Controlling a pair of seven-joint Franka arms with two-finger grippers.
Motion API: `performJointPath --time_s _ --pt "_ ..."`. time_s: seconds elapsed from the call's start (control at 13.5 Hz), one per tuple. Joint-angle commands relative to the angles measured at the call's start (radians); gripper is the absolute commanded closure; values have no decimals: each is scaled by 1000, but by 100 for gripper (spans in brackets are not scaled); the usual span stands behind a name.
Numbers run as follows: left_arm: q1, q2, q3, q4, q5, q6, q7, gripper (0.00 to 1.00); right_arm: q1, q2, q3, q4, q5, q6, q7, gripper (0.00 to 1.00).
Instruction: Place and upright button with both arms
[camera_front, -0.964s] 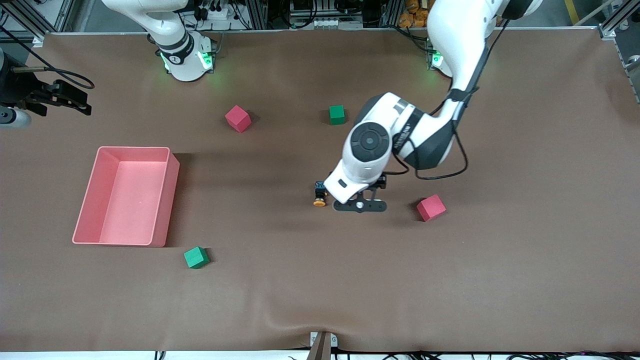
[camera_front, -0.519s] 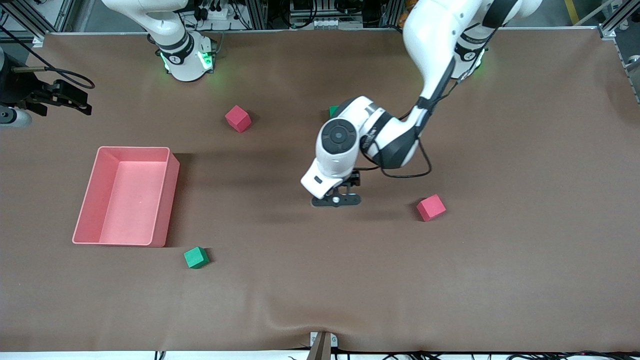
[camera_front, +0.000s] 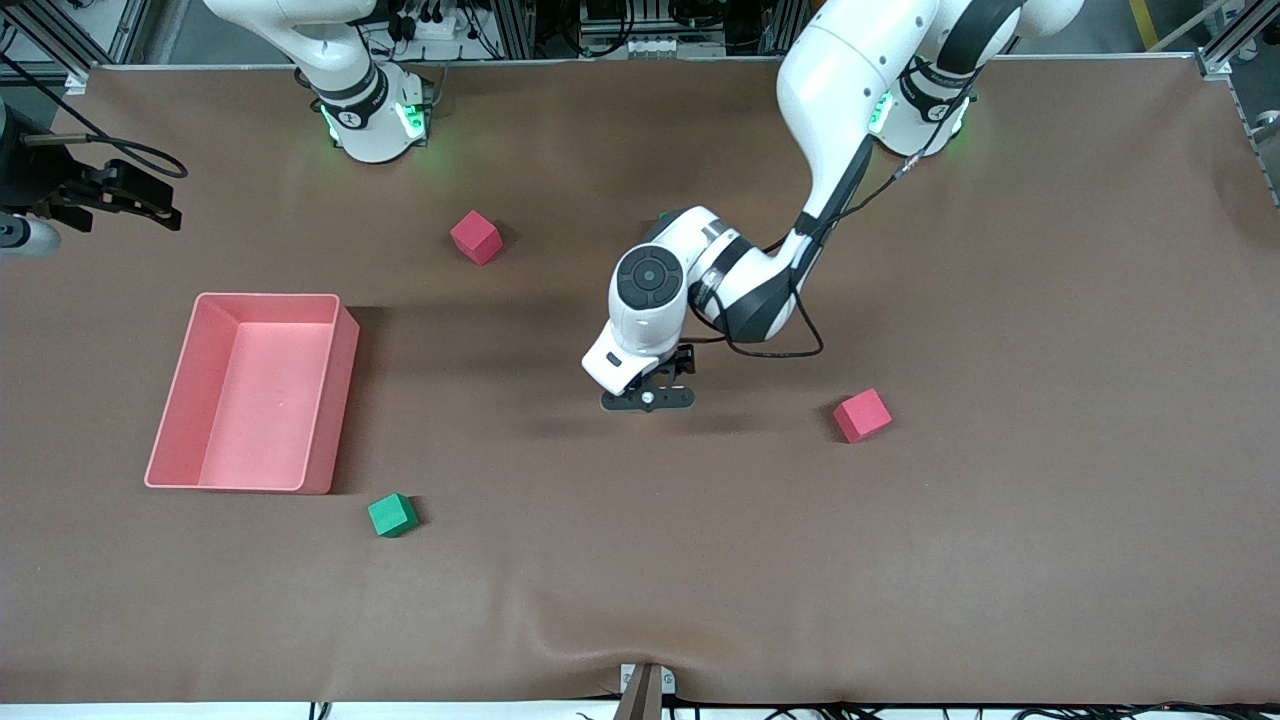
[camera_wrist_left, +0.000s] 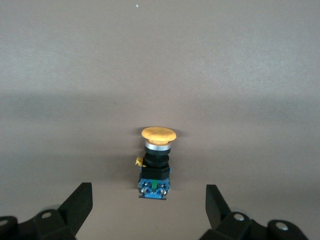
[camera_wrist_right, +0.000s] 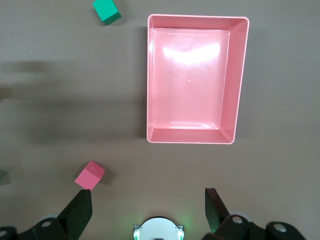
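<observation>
1. The right gripper (camera_wrist_right: 149, 212) waits high over the tray's (camera_front: 330, 395) right-arm end, fingers spread wide, holding nothing.
2. The button (camera_wrist_left: 156, 162) lies on its side on the table (camera_front: 1000, 520), well apart from the tray toward the left arm's end.
3. The left gripper (camera_wrist_left: 149, 210) is over the button, fingers wide open and apart from it.

A pink tray (camera_front: 175, 395) sits empty on the brown desk (camera_front: 1050, 520) toward the right arm's end, a green cube (camera_front: 392, 515) near its corner; two red cubes (camera_front: 476, 237) (camera_front: 862, 415) lie well apart.
</observation>
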Motion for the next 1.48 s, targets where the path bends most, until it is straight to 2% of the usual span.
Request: performJointPath --time_s 0.0,0.15,0.52,0.74,1.41 --pt "-13 34 11 25 -13 14 -23 0 -32 -10 9 -8 -11 -11 -14 0" --pt "-22 51 11 25 -13 37 -19 1 -31 -10 9 -6 -11 -14 -14 0" --pt "-24 76 14 24 1 86 -8 13 -29 -8 12 -6 -9 -11 -14 0" --pt "-24 77 12 13 39 86 9 13 -26 -8 12 -3 -9 -12 -14 0" --pt "-24 91 12 11 39 87 10 18 -28 -11 12 -5 2 -11 -10 0"
